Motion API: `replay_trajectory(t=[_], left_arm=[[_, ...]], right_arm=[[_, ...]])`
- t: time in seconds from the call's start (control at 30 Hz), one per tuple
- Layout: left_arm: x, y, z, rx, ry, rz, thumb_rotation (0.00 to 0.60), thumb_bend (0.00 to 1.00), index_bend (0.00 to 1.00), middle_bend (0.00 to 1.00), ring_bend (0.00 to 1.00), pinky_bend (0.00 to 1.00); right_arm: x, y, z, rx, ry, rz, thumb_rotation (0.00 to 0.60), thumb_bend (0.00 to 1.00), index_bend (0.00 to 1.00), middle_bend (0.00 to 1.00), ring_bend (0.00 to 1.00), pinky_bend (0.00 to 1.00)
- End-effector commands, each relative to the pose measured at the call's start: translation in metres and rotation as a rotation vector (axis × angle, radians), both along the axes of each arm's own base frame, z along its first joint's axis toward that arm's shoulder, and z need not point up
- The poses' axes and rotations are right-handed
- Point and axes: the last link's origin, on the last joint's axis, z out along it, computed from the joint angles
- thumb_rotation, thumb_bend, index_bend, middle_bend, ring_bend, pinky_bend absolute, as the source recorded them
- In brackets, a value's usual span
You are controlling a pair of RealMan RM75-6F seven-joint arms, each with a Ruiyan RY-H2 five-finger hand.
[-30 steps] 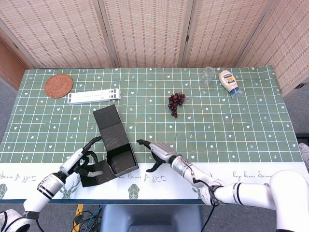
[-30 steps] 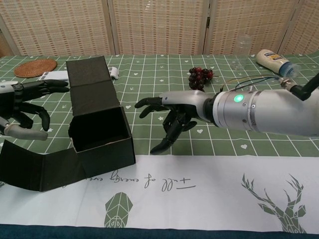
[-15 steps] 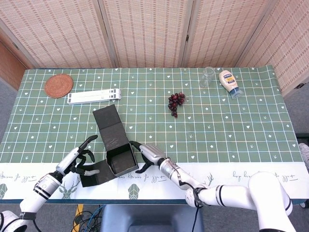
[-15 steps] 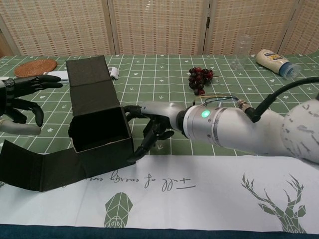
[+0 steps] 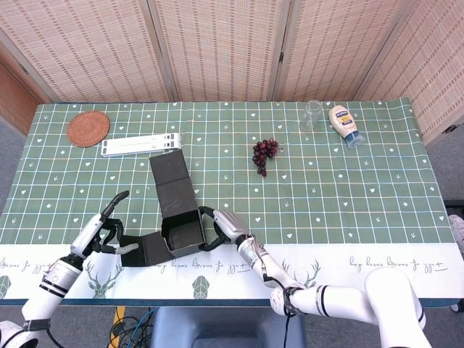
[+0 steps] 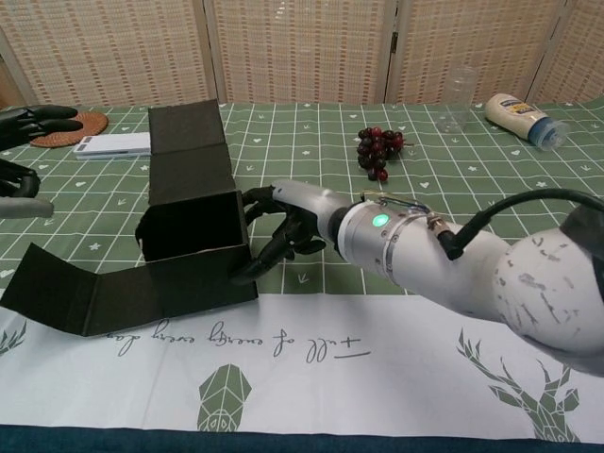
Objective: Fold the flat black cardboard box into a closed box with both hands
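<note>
The black cardboard box point(image 5: 181, 235) stands half-formed near the table's front edge, its cavity open on top. Its long lid panel point(image 5: 172, 185) stretches toward the back, and a side flap point(image 5: 148, 251) lies out to the left. In the chest view the box point(image 6: 193, 241) has the lid panel point(image 6: 189, 142) rising behind it and the flap point(image 6: 94, 297) low on the left. My right hand point(image 5: 222, 229) spans the box's right wall, fingers curled and closing on it point(image 6: 278, 231). My left hand point(image 5: 104, 230) hovers left of the flap, fingers apart and holding nothing, and shows at the chest view's left edge point(image 6: 21, 151).
At the back left are a woven coaster point(image 5: 88, 128) and a white folding stand point(image 5: 141, 144). A bunch of dark grapes point(image 5: 264, 154) lies mid-table. A clear glass point(image 5: 312, 114) and a mayonnaise bottle point(image 5: 344, 125) sit at the back right.
My right hand moved left onto the box's right wall and pushed it; the box turned and shifted. My left hand drew back to the left, away from the flap.
</note>
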Motion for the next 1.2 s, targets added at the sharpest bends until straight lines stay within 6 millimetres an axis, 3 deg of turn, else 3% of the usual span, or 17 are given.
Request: replay_trajectory(t=[0.03, 0.13, 0.3, 0.37, 0.47, 0.6, 0.73, 0.87, 1.2], left_arm=[[-0.002, 0.003, 0.005, 0.054, 0.006, 0.006, 0.600, 0.14, 0.03, 0.00, 0.60, 0.89], [-0.004, 0.005, 0.009, 0.108, 0.012, 0.009, 0.600, 0.14, 0.03, 0.00, 0.53, 0.89], [-0.010, 0.010, 0.021, 0.210, 0.066, 0.007, 0.600, 0.14, 0.03, 0.00, 0.54, 0.89], [-0.013, 0.011, 0.025, 0.243, 0.094, 0.008, 0.600, 0.14, 0.03, 0.00, 0.60, 0.89], [-0.018, 0.014, 0.033, 0.293, 0.137, 0.009, 0.600, 0.14, 0.03, 0.00, 0.54, 0.89], [-0.027, 0.016, 0.039, 0.352, 0.177, 0.029, 0.600, 0.14, 0.02, 0.00, 0.59, 0.89], [-0.027, 0.017, 0.031, 0.338, 0.181, 0.030, 0.600, 0.14, 0.02, 0.00, 0.54, 0.89], [-0.019, 0.020, 0.017, 0.324, 0.172, 0.002, 0.600, 0.14, 0.01, 0.00, 0.57, 0.89], [0.024, 0.028, -0.025, 0.308, 0.077, -0.114, 0.600, 0.14, 0.01, 0.00, 0.54, 0.89]], right_arm=[[-0.007, -0.003, 0.012, -0.007, -0.050, -0.055, 0.600, 0.29, 0.26, 0.36, 0.81, 1.00], [-0.012, -0.006, 0.024, -0.026, -0.104, -0.098, 0.600, 0.29, 0.26, 0.37, 0.81, 1.00], [-0.020, -0.010, 0.050, -0.051, -0.226, -0.174, 0.600, 0.30, 0.27, 0.37, 0.81, 1.00], [-0.026, -0.010, 0.058, -0.061, -0.255, -0.189, 0.600, 0.30, 0.27, 0.37, 0.81, 1.00], [-0.033, -0.008, 0.069, -0.058, -0.310, -0.222, 0.600, 0.30, 0.27, 0.37, 0.81, 1.00], [-0.041, -0.003, 0.080, -0.059, -0.388, -0.254, 0.600, 0.30, 0.27, 0.38, 0.81, 1.00], [-0.041, 0.002, 0.085, -0.051, -0.447, -0.258, 0.600, 0.30, 0.27, 0.39, 0.81, 1.00], [-0.039, 0.006, 0.083, -0.038, -0.466, -0.246, 0.600, 0.30, 0.27, 0.39, 0.81, 1.00], [-0.030, 0.015, 0.064, -0.008, -0.451, -0.223, 0.600, 0.30, 0.27, 0.39, 0.82, 1.00]])
